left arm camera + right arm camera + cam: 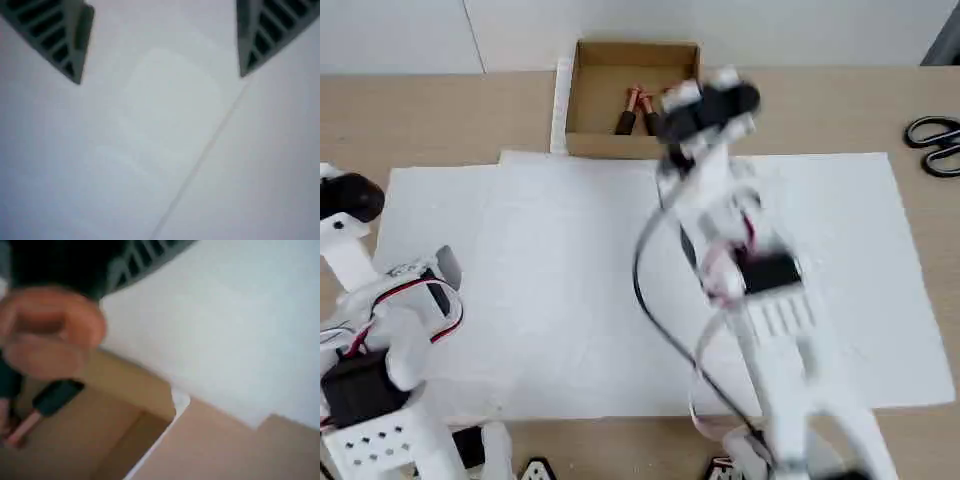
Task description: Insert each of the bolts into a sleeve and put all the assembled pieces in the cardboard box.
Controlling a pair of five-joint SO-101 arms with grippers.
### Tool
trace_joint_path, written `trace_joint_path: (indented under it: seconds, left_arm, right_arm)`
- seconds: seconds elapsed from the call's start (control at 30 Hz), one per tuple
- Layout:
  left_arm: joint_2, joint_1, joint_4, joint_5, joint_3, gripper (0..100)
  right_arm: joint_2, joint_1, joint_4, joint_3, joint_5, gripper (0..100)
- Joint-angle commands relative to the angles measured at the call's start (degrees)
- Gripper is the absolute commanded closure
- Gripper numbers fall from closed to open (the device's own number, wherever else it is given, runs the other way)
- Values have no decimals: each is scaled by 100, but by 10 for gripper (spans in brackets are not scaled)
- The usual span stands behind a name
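Note:
The cardboard box (582,95) stands at the table's far edge. Two assembled pieces, copper bolts in black sleeves (628,112), lie on its floor. Both of them (45,402) also appear in the right wrist view. My right gripper (676,108) hangs over the box's right side, shut on a blurred copper bolt piece (50,335) just above the box's rim (135,385). My left gripper (160,65) is open over the white sheet at the near left, nothing between its fingers (70,45).
A white sheet (570,290) covers most of the table. Black scissors (935,140) lie at the far right on bare wood. The left arm's base (370,400) sits at the near left corner.

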Motion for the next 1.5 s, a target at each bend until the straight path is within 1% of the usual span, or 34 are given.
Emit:
trace_joint_path:
  seconds: [0.0, 0.2, 0.23, 0.4, 0.5, 0.73, 0.97, 1.23, 1.3, 1.4, 1.47]
  left_arm:
    - [-70, -18, -26, -53, 4, 805]
    - [-70, -18, -26, -53, 31, 805]
    - [-70, -18, -26, -53, 40, 805]
    - [-70, -18, -26, -53, 40, 805]
    - [-70, -18, -26, -53, 40, 805]
    - [-70, -18, -26, -53, 40, 805]
    - [-70, -18, -26, -53, 40, 805]
    - [-70, -18, -26, -53, 40, 805]
    - [-70, -18, -26, -53, 40, 805]
    - [-70, -18, -9, -53, 40, 805]
    - [-70, -18, -9, -53, 40, 805]
  right_arm:
    - [1684, 66, -664, -1960, 53, 995]
    - [4013, -13, -1341, -4053, 44, 995]
    - [4374, -31, -1385, -4369, -35, 995]
    - [5824, -75, -1376, -5670, -941, 995]
    - [6527, -75, -1358, -6251, -1064, 995]
    - [7486, -171, -1393, -7218, -1081, 995]
    - [8163, -497, -1393, -7930, -1081, 994]
    - [9051, -470, -1393, -8774, -1081, 986]
    - [9253, -462, -1393, -9011, -1055, 943]
    - [9516, -435, -1341, -9336, -1055, 825]
    - [9604, -409, -1332, -9495, -1046, 768]
